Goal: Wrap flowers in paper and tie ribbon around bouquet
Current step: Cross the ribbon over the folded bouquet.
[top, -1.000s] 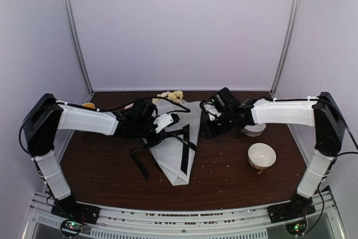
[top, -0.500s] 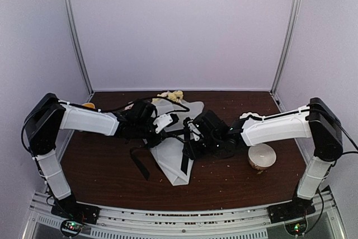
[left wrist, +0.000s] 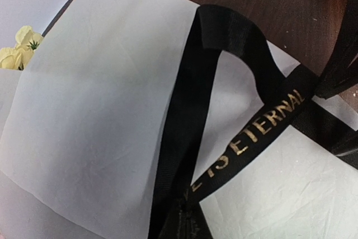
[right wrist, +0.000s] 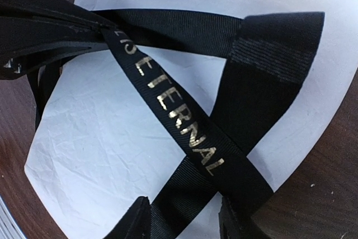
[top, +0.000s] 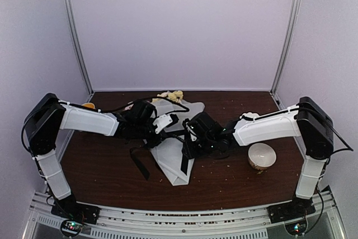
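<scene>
The bouquet (top: 174, 158) lies on the table as a pale paper (left wrist: 95, 110) cone, with yellow flowers (top: 170, 96) at its far, wide end. A black ribbon (right wrist: 168, 104) with gold lettering crosses over the paper in a loop; a loose tail (top: 139, 163) trails to the left. My left gripper (left wrist: 182, 223) is shut on the ribbon where two strands meet, above the cone's left side. My right gripper (right wrist: 182, 216) hovers low over the crossing strands, its jaws open to either side of them and apart from them. In the top view its fingers are over the cone's right side.
A cream bowl (top: 262, 155) stands at the right, close to my right forearm. A small orange thing (top: 88, 105) lies at the back left corner. Crumbs dot the brown table (top: 224, 177). Purple walls close in the back and sides.
My right arm has swung left from the back right to just over the ribbon on the bouquet, its jaws narrowing a little. The left arm has held still with the ribbon.
</scene>
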{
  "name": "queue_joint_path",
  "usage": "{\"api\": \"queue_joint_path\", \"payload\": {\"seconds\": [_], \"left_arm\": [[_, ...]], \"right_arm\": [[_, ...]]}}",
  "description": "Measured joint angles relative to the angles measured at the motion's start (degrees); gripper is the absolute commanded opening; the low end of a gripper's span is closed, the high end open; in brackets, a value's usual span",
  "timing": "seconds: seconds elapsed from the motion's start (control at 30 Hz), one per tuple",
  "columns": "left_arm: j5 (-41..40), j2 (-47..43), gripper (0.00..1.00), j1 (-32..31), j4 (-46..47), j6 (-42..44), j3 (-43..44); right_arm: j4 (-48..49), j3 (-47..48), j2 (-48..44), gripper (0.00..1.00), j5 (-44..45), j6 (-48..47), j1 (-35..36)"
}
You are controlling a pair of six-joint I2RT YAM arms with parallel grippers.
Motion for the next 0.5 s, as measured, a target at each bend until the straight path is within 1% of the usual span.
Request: {"api": "queue_joint_path", "payload": {"seconds": [0.37, 0.43, 0.5], "left_arm": [[0.48, 0.00, 0.00, 0.33, 0.00, -0.31, 0.00], [0.68, 0.00, 0.00, 0.33, 0.00, -0.35, 0.00], [0.83, 0.00, 0.00, 0.33, 0.00, -0.37, 0.00]], "right_arm": [[0.28, 2.43, 3.17, 0.42, -1.11, 0.61, 0.00], [0.46, 3.37, 3.93, 0.39, -1.55, 0.63, 0.00], [0.72, 4.42, 4.87, 0.32, -2.19, 0.76, 0.00]]}}
